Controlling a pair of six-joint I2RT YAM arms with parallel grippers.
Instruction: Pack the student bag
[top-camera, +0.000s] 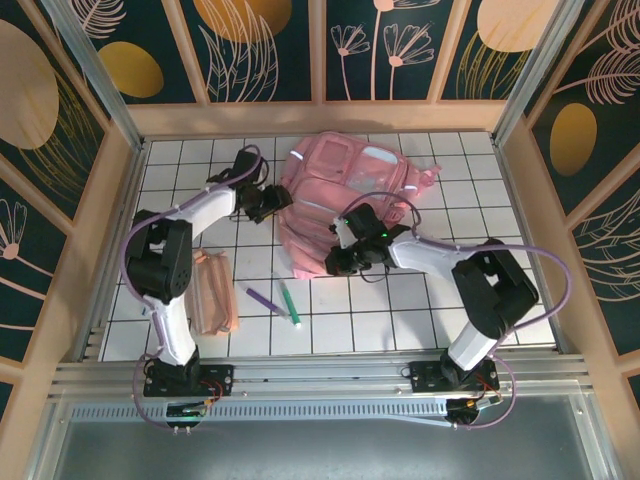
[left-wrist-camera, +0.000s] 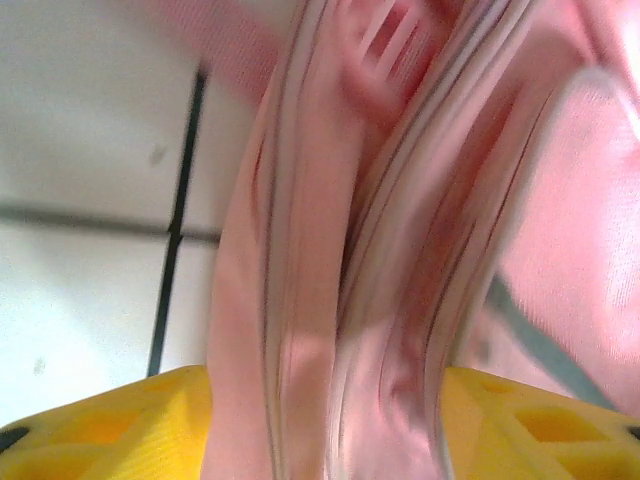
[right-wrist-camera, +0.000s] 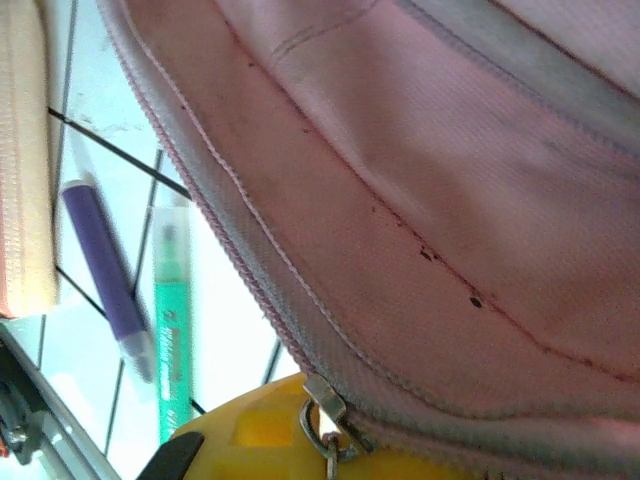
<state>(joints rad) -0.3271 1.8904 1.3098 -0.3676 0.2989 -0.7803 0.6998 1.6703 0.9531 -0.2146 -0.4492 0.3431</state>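
Note:
The student bag (top-camera: 340, 190), a big pink backpack, lies at the back middle of the tiled table. My left gripper (top-camera: 268, 203) is at its left edge. In the left wrist view its yellow fingers (left-wrist-camera: 100, 430) stand well apart, with blurred folds of the bag (left-wrist-camera: 380, 250) running between them. My right gripper (top-camera: 340, 262) is at the bag's near edge. In the right wrist view it (right-wrist-camera: 330, 462) is shut on the metal zipper pull (right-wrist-camera: 325, 405), where the zipper track (right-wrist-camera: 230, 250) meets the yellow finger.
A flat peach-pink pencil pouch (top-camera: 213, 292) lies at the front left beside the left arm. A purple pen (top-camera: 262, 297) and a green marker (top-camera: 289, 302) lie in front of the bag, also seen as pen (right-wrist-camera: 105, 270) and marker (right-wrist-camera: 172, 330). Wooden walls surround the table.

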